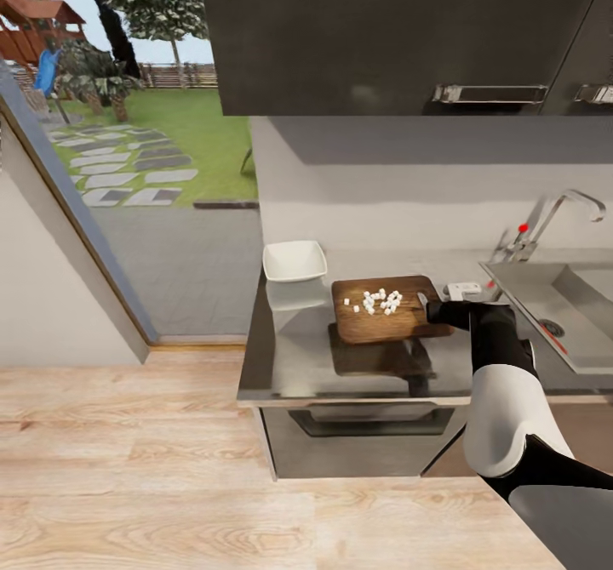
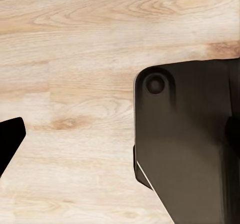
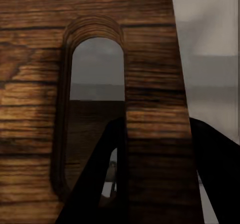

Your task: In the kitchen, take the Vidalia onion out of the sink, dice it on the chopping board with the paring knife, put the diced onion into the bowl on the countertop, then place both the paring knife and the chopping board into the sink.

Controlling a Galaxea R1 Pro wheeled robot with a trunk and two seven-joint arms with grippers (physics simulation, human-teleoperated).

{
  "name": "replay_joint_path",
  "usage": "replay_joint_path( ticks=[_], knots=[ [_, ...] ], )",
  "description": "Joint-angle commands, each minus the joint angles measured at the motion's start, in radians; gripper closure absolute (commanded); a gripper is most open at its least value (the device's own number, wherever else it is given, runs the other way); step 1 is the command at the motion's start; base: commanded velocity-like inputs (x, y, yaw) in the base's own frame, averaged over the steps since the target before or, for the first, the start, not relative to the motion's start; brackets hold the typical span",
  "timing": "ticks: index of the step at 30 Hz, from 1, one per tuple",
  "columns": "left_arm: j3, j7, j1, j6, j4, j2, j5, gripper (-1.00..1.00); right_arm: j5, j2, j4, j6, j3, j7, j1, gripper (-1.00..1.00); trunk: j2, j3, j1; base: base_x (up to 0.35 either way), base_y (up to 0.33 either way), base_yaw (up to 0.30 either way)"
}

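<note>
**Wooden board gripped at its slot end, dice still aboard**

Dark-brown wood carries the moment: the chopping board (image 1: 385,308) is held above the grey countertop (image 1: 289,357), its shadow lying on the surface beneath. The right gripper (image 1: 432,306) meets the board's 3 o'clock short edge. In the right wrist view its fingers (image 3: 95,184) straddle the strip of wood beside the slot handle (image 3: 95,108), one through the slot and one outside the board's end edge, so the jaws look pinched on the board. The diced onion (image 1: 375,301), a cluster of white cubes, sits near the board's centre. The white bowl (image 1: 295,260) rests on the countertop at about 10 o'clock from the board, just beside it. The sink (image 1: 569,310) and its tap (image 1: 545,221) lie at 3 o'clock.

The step in hand appears to be carrying the dice to the bowl. The next move likely calls for swinging the board over the bowl and tilting it gently, so cubes slide in rather than scatter.

The left gripper (image 2: 10,144) hangs over wooden floor (image 2: 75,43); whether its jaws are spread cannot be told.
</note>
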Motion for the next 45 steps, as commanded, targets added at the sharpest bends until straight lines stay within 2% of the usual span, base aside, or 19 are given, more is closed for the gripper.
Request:
replay_joint_path(
  ticks=[1,7,24,30,45],
  knots=[
    [-0.009,0.004,0.000,-0.003,-0.002,0.001,0.010,-1.00,0.008,0.001,-0.005,0.028,-0.005,0.008,-0.002,1.00,-0.002,0.000,0.001,0.000,0.004,0.000],
    [-0.009,0.004,0.000,-0.002,-0.002,0.001,0.010,-1.00,0.009,0.001,-0.012,0.085,-0.005,0.008,-0.002,1.00,-0.002,0.009,0.001,0.000,0.002,0.000],
    [-0.009,0.004,0.000,-0.002,-0.002,0.001,0.011,-1.00,0.009,0.001,-0.012,0.087,-0.005,0.008,-0.002,1.00,-0.002,0.036,0.001,0.000,0.200,0.000],
    [-0.009,0.004,0.000,-0.002,-0.002,0.001,0.011,-1.00,0.009,0.001,-0.012,0.087,-0.005,0.008,-0.002,1.00,-0.002,0.046,0.001,0.006,0.057,0.000],
    [-0.009,0.004,0.000,-0.001,0.000,0.001,0.011,-1.00,0.009,0.001,-0.012,0.088,-0.005,0.008,-0.002,1.00,-0.002,0.069,0.001,0.260,0.175,0.000]
  ],
)
